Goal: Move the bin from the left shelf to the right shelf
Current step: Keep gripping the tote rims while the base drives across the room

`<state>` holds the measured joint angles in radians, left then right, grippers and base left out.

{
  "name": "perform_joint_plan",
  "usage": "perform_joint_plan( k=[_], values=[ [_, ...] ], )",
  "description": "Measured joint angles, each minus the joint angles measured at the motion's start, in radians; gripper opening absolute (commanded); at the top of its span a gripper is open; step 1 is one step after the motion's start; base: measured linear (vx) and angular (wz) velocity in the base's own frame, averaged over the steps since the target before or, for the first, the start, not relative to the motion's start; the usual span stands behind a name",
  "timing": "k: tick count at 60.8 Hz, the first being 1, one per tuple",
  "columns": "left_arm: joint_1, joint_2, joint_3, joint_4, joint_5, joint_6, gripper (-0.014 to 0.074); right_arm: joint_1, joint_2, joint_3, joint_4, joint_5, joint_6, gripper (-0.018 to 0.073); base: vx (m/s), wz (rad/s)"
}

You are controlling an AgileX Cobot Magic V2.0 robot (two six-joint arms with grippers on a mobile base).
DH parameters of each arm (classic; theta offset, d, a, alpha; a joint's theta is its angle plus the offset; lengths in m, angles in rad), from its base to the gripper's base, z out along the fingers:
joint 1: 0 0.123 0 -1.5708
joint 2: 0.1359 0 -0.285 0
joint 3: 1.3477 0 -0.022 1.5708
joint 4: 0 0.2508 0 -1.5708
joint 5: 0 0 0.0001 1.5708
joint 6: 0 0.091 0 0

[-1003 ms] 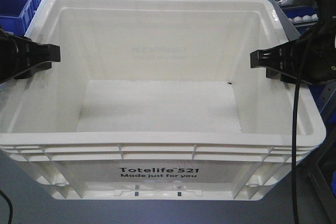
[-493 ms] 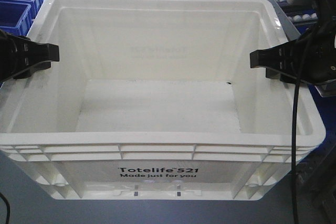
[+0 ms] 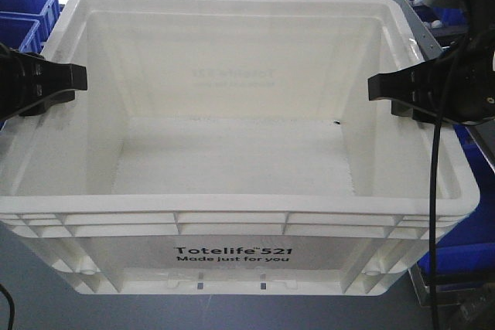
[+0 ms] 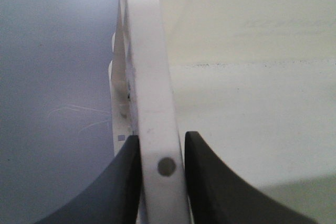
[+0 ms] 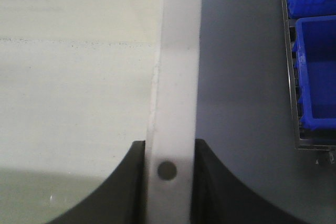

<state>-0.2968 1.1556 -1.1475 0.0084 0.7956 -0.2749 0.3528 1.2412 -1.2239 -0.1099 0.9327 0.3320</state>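
bin (image 3: 232, 218): print faces 6 o'clock
left tool (image 3: 71, 78): you've got it clamped on the 9 o'clock rim
right tool (image 3: 380, 86): clamped on the 3 o'clock rim

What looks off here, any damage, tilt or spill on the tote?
Nothing stands out. The bin sits level in view, its rim pinched by the left gripper and right gripper on opposite sides, with no crack visible. Inside is bare except one small dark speck at the floor's back right corner.
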Motion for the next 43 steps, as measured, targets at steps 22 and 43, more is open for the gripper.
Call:
perform_joint_plan(
  k=[22, 43],
  values=[
    [0.0, 0.0, 0.0, 0.0, 0.0, -0.001, -0.0007, 0.0, 0.0, 0.0, 0.0, 0.0, 0.0, -0.0009, 0.33, -0.01],
    [0.0, 0.0, 0.0, 0.0, 0.0, -0.002, -0.0007, 0.0, 0.0, 0.0, -0.001, 0.0, 0.0, -0.0009, 0.35, 0.01]
  ],
)
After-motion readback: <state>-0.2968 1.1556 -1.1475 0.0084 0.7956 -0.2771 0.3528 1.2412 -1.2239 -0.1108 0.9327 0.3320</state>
